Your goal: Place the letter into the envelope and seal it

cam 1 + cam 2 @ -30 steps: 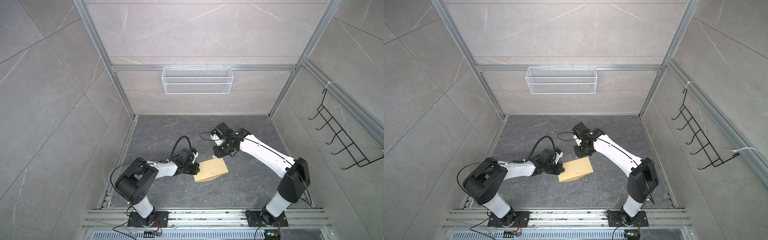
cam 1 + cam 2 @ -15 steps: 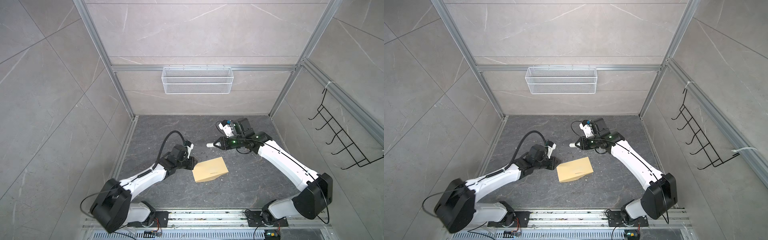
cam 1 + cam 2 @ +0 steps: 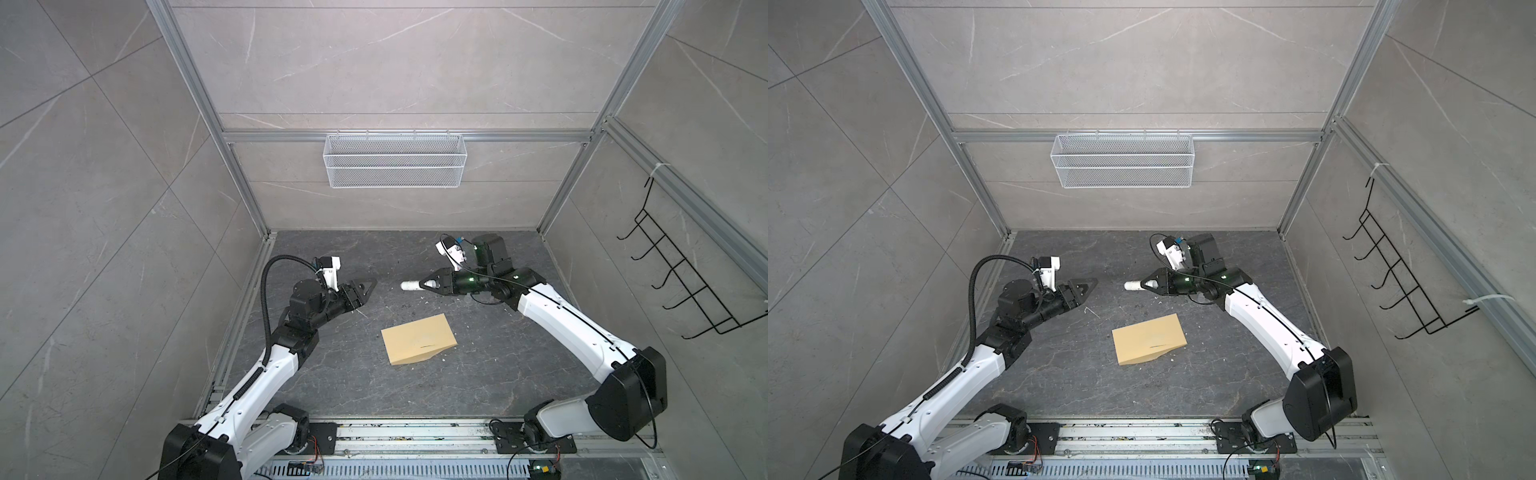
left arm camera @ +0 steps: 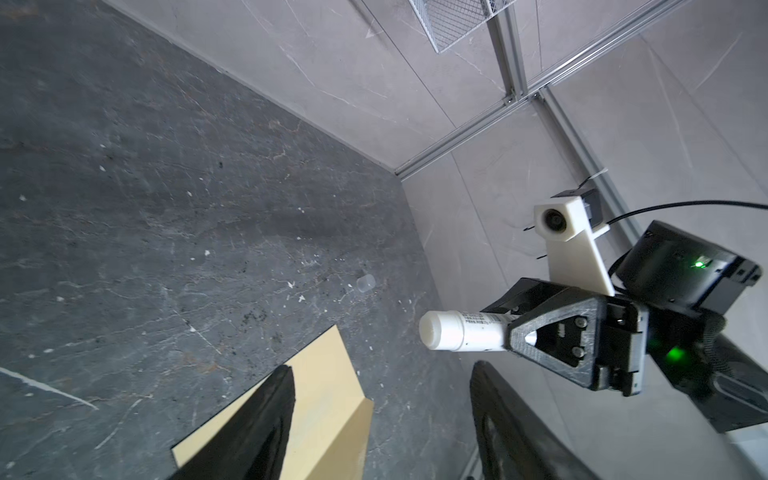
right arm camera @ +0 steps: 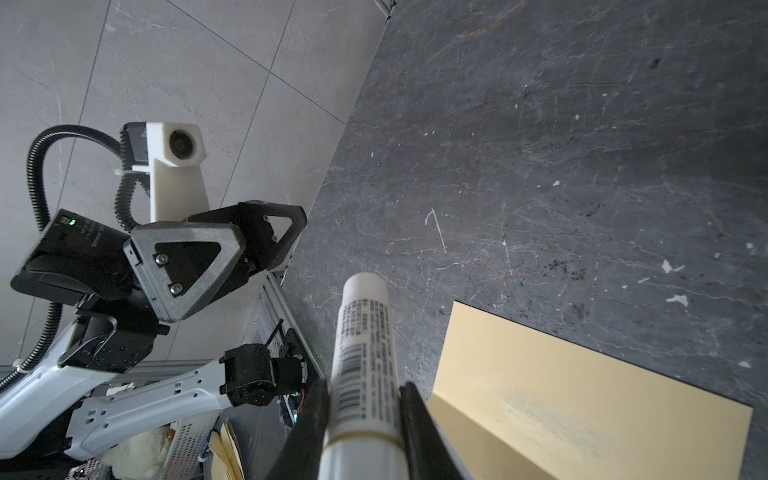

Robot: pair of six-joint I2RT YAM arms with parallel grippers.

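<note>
The plain tan paper envelope [image 3: 417, 345] lies on the dark grey stone table [image 3: 332, 386], between the two arms and apart from both. The left end effector [image 3: 369, 286] hangs above the table, its jaws spread and empty. The right end effector [image 3: 424, 285] is clenched around a small white glue-stick cylinder [image 3: 409, 286], which points toward the left one.

The envelope [image 3: 417, 345] near both end effectors is plain tan, with a faint greyish smudge on its face. The glue stick [image 5: 365, 353] in the right end effector [image 3: 424, 285] is white with black print and a barcode. That one and the left end effector [image 3: 368, 288] are black and grey. The bench [image 3: 332, 386] is dark grey, veined pale and flecked white. A small cap [image 4: 365, 283] ahead of the left end effector looks clear, perhaps.
</note>
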